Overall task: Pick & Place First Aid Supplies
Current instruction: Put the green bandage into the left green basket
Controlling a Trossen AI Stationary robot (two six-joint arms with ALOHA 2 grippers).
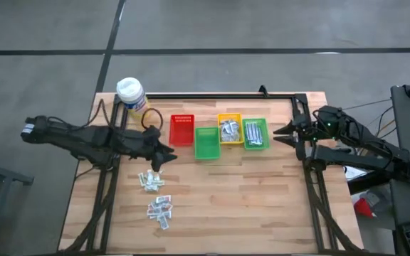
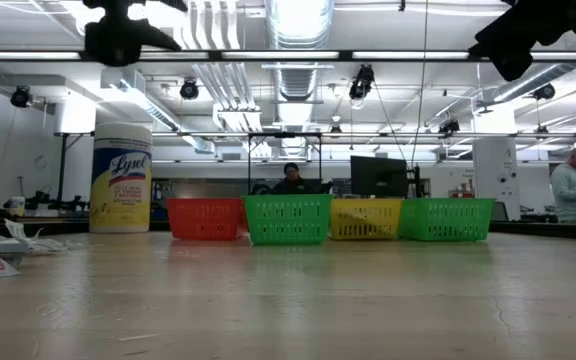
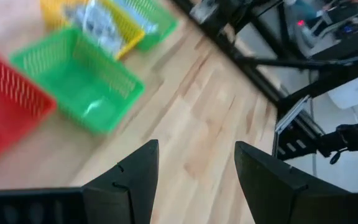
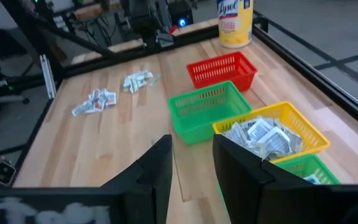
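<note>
The left gripper (image 1: 168, 158), jaws released and empty, hangs above the light wooden table (image 1: 262, 206) between the red plastic mesh bin (image 1: 181, 129) and the nearer pile of small white flat first-aid packets (image 1: 151, 180); a second pile (image 1: 160, 210) lies just beyond. The right gripper (image 1: 279, 131) waits, also parted and empty, beside the far green bin (image 1: 255, 134). Judged step: approach for a pick; next, descend onto one packet and close.

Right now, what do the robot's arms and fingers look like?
Both arms are black and jointed. The left arm has a pale band near its far end. The right arm shows a tiny green light and thin cables. Each gripper has two dark, blunt, wedge-shaped fingers, seen up close on the right too.
</note>
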